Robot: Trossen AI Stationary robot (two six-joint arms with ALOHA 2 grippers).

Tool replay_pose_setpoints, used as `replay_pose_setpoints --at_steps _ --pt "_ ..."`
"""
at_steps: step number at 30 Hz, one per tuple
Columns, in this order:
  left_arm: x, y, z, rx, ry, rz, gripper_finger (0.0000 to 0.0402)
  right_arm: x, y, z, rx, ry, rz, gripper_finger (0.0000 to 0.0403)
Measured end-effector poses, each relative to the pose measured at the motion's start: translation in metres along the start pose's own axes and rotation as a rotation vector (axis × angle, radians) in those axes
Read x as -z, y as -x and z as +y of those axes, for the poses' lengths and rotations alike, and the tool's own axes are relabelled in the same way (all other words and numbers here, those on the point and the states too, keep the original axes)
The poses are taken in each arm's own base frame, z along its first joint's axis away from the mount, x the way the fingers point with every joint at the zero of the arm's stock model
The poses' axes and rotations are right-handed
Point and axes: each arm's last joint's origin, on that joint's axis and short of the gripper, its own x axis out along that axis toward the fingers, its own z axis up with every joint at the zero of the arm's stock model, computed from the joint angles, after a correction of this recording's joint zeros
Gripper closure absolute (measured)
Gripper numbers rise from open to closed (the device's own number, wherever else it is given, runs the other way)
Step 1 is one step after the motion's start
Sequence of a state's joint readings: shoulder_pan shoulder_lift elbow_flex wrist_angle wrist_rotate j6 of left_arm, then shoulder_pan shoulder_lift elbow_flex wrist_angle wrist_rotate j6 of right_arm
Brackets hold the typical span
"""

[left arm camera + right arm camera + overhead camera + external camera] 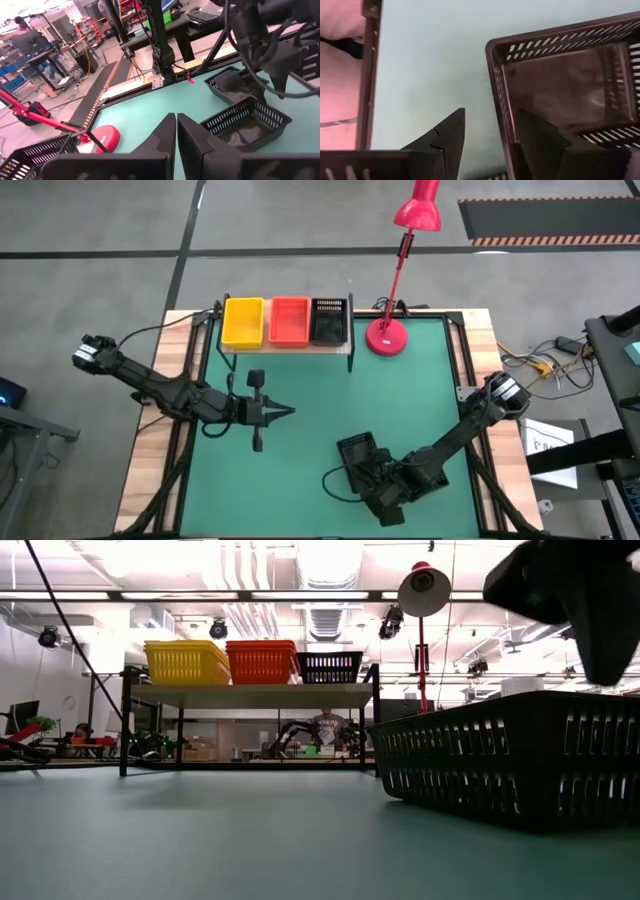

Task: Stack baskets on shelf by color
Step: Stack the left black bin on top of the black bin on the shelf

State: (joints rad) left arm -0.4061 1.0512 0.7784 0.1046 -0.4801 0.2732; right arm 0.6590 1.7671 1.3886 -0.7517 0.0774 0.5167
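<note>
On the wooden shelf point(285, 349) yellow point(243, 322), red-orange point(290, 321) and black point(329, 321) baskets stand side by side; how many are in each I cannot tell. Two more black baskets rest on the green table, the nearer one point(245, 122) and a farther one point(227, 82). My right gripper point(490, 112) is open and stands low over a black basket point(358, 452) near the table's near edge. My left gripper point(176, 125) is shut and hovers over the table's middle point(285, 412), holding nothing. My right gripper comes down from above astride the black basket's end wall point(499, 100), one finger point(540, 142) inside and one point(447, 137) outside. The outer finger stands clear of the wall. Whether the inner finger touches it I cannot tell. The basket sits flat on the table.
A red desk lamp stands with its base point(386, 337) just right of the shelf, its head point(424, 585) up and to the right of its base. Open green table lies between the shelf and the arms. A black rail point(370, 75) edges the table beside my right gripper.
</note>
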Motion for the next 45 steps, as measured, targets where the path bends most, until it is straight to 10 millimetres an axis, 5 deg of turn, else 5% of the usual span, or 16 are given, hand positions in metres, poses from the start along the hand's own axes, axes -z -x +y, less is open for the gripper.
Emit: replay_pose_setpoints --at_steps 8,18,25,33,45 --pt "0.0 0.001 0.001 0.0 -0.03 0.004 0.0401 -0.002 -0.025 0.001 0.01 0.034 0.017 0.025" --pt "0.0 0.014 0.007 -0.004 -0.026 0.004 0.0402 -0.006 -0.022 -0.004 0.008 0.049 -0.002 0.038" --pt "0.01 0.025 0.011 -0.015 -0.01 -0.027 0.0401 -0.012 -0.016 -0.009 0.015 0.054 -0.002 0.0389" --pt "0.013 0.031 0.013 -0.024 -0.006 -0.042 0.0402 -0.036 0.022 -0.012 0.052 0.085 -0.021 0.039" --pt "0.022 0.047 0.02 -0.055 -0.018 -0.091 0.0402 -0.079 0.113 -0.035 0.292 0.109 -0.171 0.0391"
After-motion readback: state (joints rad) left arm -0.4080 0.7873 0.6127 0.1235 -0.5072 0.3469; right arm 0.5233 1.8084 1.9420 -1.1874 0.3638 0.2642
